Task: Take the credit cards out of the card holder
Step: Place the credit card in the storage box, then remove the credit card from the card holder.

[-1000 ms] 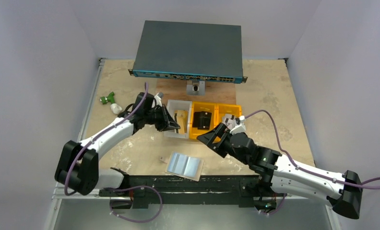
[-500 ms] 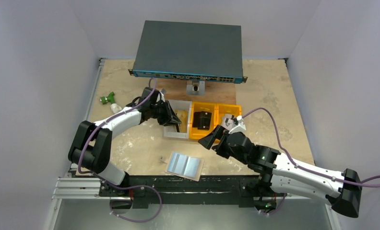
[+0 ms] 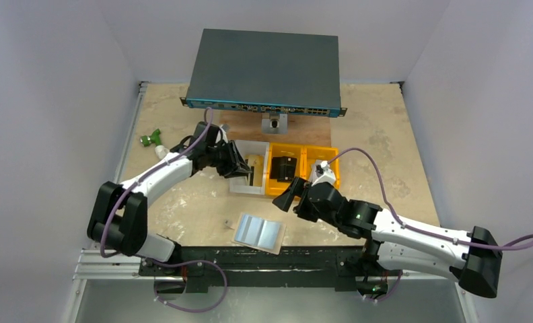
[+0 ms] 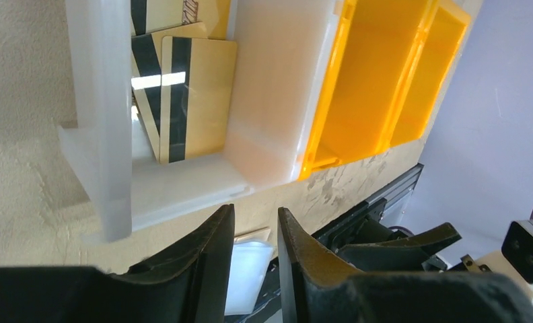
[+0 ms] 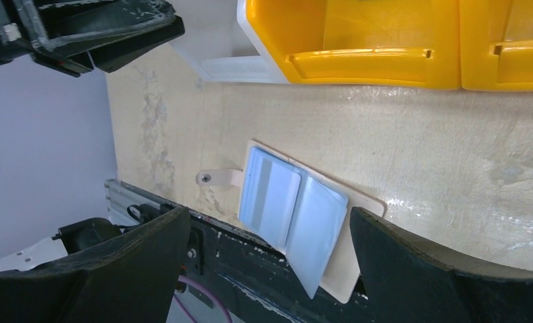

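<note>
Your left gripper [image 4: 254, 215] hangs at the edge of the white bin [image 4: 102, 101], its jaws only a narrow gap apart with nothing between them. Inside that bin you can see gold cards [image 4: 190, 94] with black stripes, overlapping one another. Your right gripper [image 5: 267, 217] hangs above the table with its jaws spread wide and empty, one finger showing on each side of the card holder [image 5: 294, 215] below, not touching it. You find the card holder lying unfolded, pale blue face up with a tan border around it, close to the table's near edge, in front of the white bin and the yellow bins [image 5: 358, 60].
</note>
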Available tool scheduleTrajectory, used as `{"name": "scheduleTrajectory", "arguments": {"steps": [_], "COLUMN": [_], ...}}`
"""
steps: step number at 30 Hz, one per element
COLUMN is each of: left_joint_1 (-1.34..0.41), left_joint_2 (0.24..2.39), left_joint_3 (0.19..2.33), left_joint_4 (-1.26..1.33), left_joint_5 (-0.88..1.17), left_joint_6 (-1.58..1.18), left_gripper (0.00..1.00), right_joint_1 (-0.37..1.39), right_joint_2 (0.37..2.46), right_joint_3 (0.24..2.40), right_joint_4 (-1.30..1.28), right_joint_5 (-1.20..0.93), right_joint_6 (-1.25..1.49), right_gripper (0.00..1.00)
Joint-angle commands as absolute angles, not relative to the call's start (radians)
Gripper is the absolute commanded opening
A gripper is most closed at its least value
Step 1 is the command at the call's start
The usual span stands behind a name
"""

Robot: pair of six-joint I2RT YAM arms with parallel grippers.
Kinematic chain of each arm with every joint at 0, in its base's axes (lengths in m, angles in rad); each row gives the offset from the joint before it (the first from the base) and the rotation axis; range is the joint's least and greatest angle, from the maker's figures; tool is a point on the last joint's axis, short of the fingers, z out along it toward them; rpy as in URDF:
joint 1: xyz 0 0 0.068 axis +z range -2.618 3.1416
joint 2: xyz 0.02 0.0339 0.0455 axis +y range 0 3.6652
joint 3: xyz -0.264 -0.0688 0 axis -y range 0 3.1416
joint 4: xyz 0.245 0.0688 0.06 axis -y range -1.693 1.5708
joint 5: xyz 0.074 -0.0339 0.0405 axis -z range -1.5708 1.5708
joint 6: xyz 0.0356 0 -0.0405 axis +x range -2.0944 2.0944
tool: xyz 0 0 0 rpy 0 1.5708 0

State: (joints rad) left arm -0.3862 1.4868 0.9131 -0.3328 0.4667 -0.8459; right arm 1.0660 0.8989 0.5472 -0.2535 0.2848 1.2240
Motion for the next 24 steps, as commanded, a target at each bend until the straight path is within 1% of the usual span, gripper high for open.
{"name": "scheduleTrajectory", "arguments": {"steps": [1, 4, 8, 12, 15, 19, 24], "left_joint_1": [-0.378, -0.379, -0.379, -0.378, -0.377, -0.372, -0.368], "left_joint_2": [1.368, 1.297, 1.171, 1.044, 0.965, 0.888, 0.811], "left_joint_3": [0.908, 0.873, 0.797, 0.747, 0.723, 0.695, 0.672], "left_joint_4": [-0.384, -0.43, -0.502, -0.611, -0.679, -0.741, -0.792], "left_joint_5": [0.436, 0.418, 0.378, 0.322, 0.275, 0.258, 0.246], "left_joint_6": [-0.806, -0.788, -0.774, -0.775, -0.779, -0.771, -0.763], "left_gripper": [0.29, 0.29, 0.28, 0.28, 0.28, 0.28, 0.28], "right_joint_1": [1.07, 1.098, 1.193, 1.28, 1.325, 1.352, 1.361], "right_joint_2": [0.947, 1.017, 1.134, 1.295, 1.428, 1.558, 1.679], "right_joint_3": [0.622, 0.665, 0.761, 0.869, 0.951, 1.046, 1.137], "right_joint_4": [-0.199, -0.209, -0.255, -0.311, -0.378, -0.464, -0.526], "right_joint_5": [0.248, 0.25, 0.32, 0.357, 0.391, 0.434, 0.459], "right_joint_6": [1.169, 1.161, 1.172, 1.189, 1.196, 1.197, 1.187], "right_gripper": [0.89, 0.87, 0.84, 0.77, 0.75, 0.75, 0.71]}}
